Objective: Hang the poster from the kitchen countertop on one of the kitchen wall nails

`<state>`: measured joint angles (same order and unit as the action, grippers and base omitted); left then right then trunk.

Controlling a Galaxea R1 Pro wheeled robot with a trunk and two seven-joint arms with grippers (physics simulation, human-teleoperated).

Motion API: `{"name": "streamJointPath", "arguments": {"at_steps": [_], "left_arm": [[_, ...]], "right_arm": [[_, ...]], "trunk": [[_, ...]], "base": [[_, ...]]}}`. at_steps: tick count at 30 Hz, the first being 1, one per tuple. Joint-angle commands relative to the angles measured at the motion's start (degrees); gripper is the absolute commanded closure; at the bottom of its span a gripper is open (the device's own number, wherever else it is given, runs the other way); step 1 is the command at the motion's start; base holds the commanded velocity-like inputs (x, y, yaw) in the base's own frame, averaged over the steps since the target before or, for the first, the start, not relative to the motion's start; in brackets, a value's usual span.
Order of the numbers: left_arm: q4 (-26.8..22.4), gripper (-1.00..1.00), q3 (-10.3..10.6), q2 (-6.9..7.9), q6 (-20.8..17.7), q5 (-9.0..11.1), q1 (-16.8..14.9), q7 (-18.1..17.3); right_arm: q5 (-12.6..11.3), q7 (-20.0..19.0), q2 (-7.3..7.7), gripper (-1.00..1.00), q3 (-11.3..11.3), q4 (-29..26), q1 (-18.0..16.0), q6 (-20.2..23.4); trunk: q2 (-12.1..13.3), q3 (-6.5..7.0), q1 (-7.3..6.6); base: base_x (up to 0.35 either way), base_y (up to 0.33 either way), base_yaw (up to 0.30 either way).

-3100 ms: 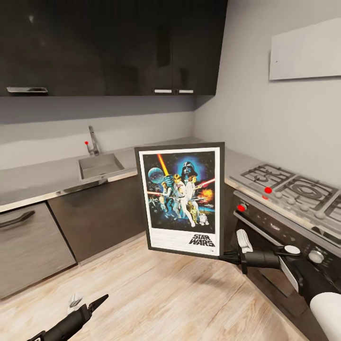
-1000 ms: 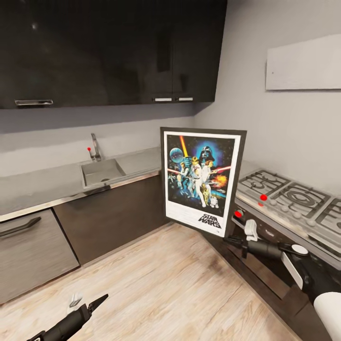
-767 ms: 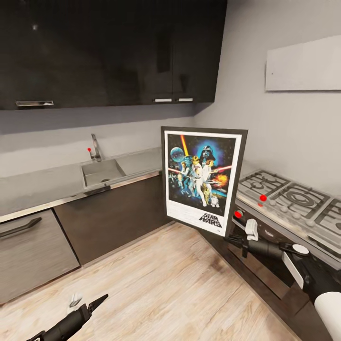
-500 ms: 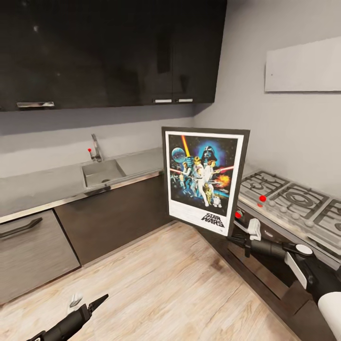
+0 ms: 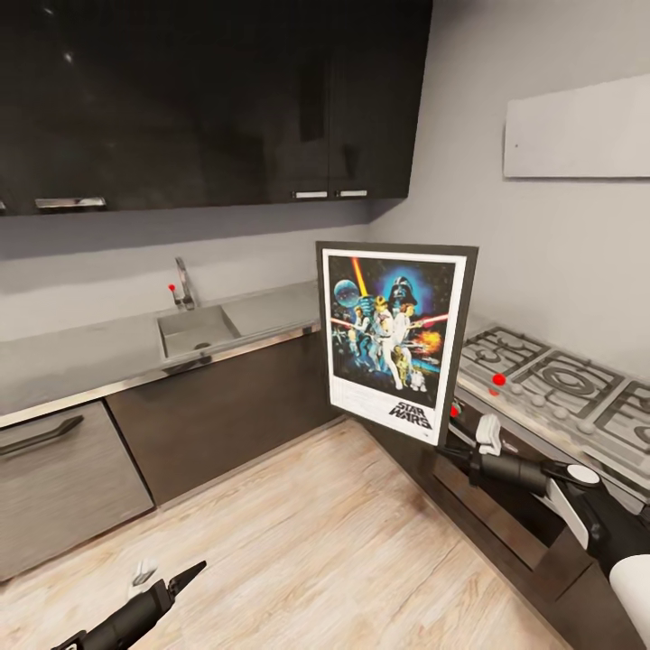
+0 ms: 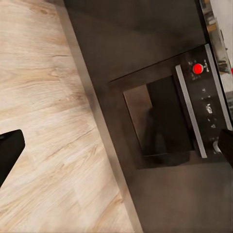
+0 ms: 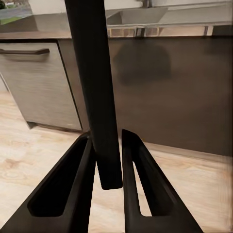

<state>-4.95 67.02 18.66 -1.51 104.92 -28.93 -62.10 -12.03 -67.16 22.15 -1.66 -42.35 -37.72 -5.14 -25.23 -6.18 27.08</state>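
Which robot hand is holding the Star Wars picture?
The right gripper, by the hob: its fingers pinch the poster at its bottom corner. The left gripper hangs low over the wooden floor, holding nothing.

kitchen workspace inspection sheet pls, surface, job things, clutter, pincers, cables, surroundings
surface: pale grey kitchen countertop with a sink and a gas hob.
job's things: poster held upright in the air, off the countertop, its frame edge between the fingers; wall nails not made out.
clutter: nothing seen.
pincers: right pincer shut on the poster's lower corner; left pincer open, low over the wooden floor.
cables: nothing seen.
surroundings: dark upper cabinets, oven front, grey wall with a pale panel.
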Motion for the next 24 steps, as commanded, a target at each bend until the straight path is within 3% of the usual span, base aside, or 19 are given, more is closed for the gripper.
{"name": "streamJointPath", "arguments": {"at_steps": [1,6,24], "left_arm": [[-0.1,-1.0,0.5,0.04,-0.2,0.6,-0.1,-0.1],[-0.1,-1.0,0.5,0.06,-0.2,0.6,-0.1,-0.1],[-0.1,-1.0,0.5,0.06,-0.2,0.6,0.0,-0.1]], "right_arm": [[-0.3,0.2,0.04,1.0,-0.2,0.1,-0.1,-0.4],[-0.3,1.0,0.01,1.0,-0.2,0.1,-0.1,-0.2],[-1.2,1.2,-0.18,1.0,-0.2,-0.2,-0.1,-0.4]], "trunk": [[0.3,0.06,-0.19],[2.3,0.96,-1.29],[2.3,0.96,-1.29]], "base": [[0.0,0.0,0.0],[0.0,0.0,0.0],[0.0,0.0,0.0]]}}
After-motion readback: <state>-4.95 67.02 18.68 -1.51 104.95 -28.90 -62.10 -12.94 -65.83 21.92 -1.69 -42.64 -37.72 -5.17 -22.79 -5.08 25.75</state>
